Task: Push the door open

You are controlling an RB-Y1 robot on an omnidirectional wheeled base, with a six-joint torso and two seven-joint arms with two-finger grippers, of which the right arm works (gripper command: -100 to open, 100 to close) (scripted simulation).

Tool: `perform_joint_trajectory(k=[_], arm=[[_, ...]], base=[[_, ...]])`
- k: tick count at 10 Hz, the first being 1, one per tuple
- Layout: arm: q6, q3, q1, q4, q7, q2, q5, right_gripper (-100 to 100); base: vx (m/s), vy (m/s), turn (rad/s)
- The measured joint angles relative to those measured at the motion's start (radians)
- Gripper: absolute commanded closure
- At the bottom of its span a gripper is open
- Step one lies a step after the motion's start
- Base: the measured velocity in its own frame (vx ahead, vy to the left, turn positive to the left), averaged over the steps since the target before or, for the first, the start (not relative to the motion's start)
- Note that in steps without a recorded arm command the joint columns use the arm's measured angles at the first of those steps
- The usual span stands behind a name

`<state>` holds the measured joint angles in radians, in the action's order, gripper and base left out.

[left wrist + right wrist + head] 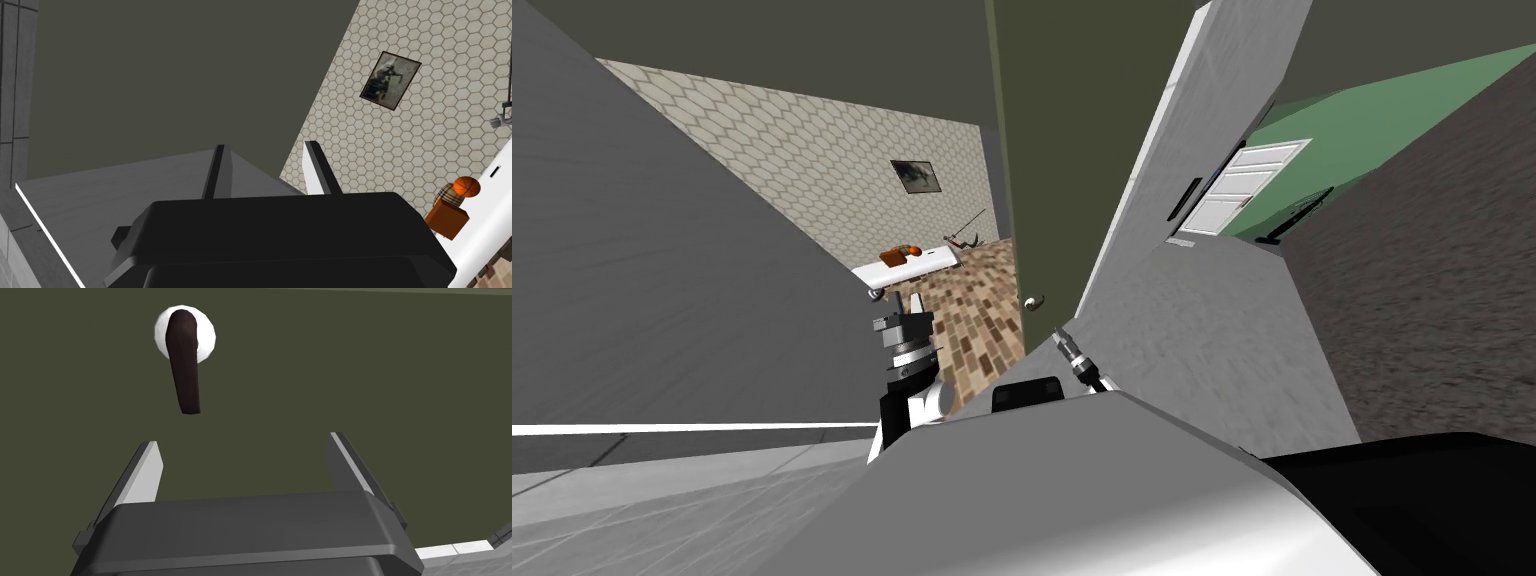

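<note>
The dark olive door (1072, 150) is standing partly open straight ahead, with a brick-patterned floor (972, 320) showing past its left edge. Its dark brown lever handle (185, 368) is hanging just beyond the right gripper (242, 439), whose fingers are spread wide, empty and facing the door's face. The left gripper (265, 145) is pointing towards a hexagon-patterned wall (350, 150), its fingers standing apart with nothing between them.

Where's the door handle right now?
In the right wrist view, the dark lever handle sits on the olive door just beyond the open right gripper, untouched.
</note>
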<state>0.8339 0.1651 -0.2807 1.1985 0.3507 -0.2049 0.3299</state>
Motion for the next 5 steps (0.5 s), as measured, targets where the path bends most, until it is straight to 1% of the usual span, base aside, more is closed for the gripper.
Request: perform_joint_trajectory(k=[1, 3, 5], arm=[[0.001, 0.007, -0.005, -0.006, 0.013, -0.005, 0.006, -100], [0.015, 0.012, 0.006, -0.043, 0.02, -0.004, 0.01, -100], [0.026, 0.019, 0.014, -0.078, 0.037, -0.011, 0.018, -100]], base=[[0.099, -0.084, 0.029], [0.104, -0.069, 0.066], [0.109, -0.065, 0.069]])
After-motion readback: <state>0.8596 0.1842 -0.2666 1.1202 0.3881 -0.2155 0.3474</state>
